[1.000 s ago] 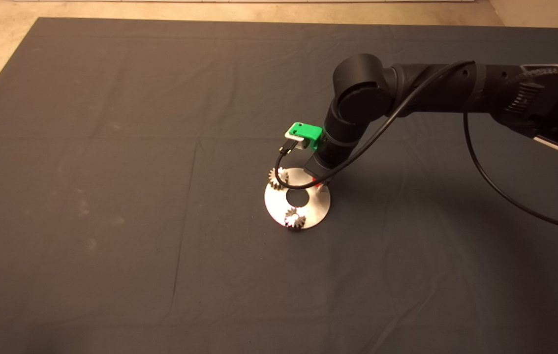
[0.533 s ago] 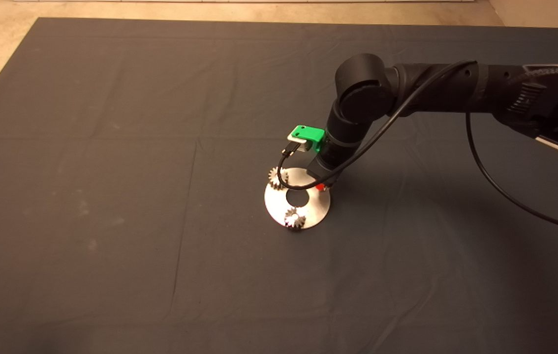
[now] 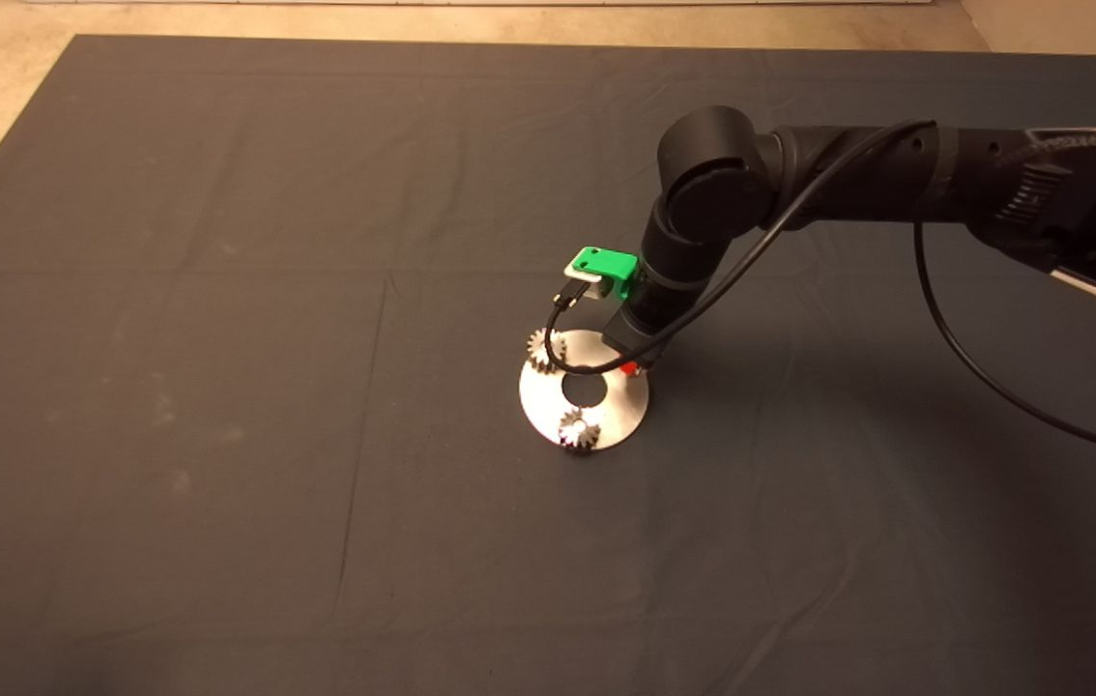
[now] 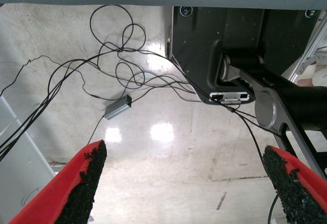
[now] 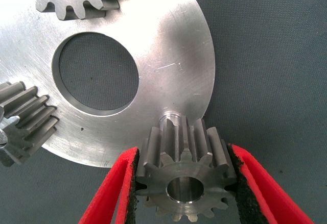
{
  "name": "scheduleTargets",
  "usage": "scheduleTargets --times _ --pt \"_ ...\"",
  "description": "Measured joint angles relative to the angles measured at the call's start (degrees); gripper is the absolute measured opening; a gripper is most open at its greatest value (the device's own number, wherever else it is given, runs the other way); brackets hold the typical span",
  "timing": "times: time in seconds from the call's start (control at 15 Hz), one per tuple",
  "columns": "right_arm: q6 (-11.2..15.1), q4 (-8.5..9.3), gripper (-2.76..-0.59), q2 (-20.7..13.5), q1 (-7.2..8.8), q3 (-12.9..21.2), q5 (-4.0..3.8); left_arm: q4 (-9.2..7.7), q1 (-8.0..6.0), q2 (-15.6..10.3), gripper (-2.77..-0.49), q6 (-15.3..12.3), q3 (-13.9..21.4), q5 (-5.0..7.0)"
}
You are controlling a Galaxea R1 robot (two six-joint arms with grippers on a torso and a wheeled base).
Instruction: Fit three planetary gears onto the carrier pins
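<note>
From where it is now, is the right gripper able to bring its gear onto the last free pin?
Probably yes. The right gripper holds the third gear just beside the bare pin at the disc rim. Nothing stands between them; the other two gears sit on pins farther away.

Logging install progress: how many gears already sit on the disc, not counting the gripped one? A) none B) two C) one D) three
B: two gears sit on the disc, and the right gripper holds the third gear by the last pin.
</note>
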Motion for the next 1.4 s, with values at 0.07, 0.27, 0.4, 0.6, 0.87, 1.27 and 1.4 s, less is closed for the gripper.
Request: scheduleTargets --times 0.07,0.27,0.4,0.6,0.87,1.27,1.4 --pt "0.00 0.00 -2.29 0.07 -0.01 -0.06 -0.13 0.00 0.00 0.00 -1.09 0.00 0.00 0.02" --pt "0.00 0.00 -2.29 0.09 -0.01 -0.20 -0.11 0.00 -0.01 0.00 -1.09 0.00 0.02 0.00" --pt "0.00 -0.02 -2.29 0.11 -0.01 -0.28 -0.11 0.00 -0.01 0.00 -1.09 0.00 0.02 0.01" --pt "0.00 0.00 -2.29 0.22 -0.01 -0.75 -0.06 0.00 -0.01 -0.04 -1.09 0.00 0.02 0.00" --pt "0.62 0.28 -2.29 0.22 0.07 -1.70 0.02 0.00 -0.01 -0.11 -1.09 0.00 0.02 0.00" --pt "0.95 0.48 -2.29 0.27 0.10 -1.85 0.06 0.00 0.00 -0.11 -1.09 0.00 0.02 0.02" --pt "1.04 0.48 -2.29 0.27 0.10 -1.79 0.06 0.00 -0.01 -0.11 -1.09 0.00 0.02 0.02"
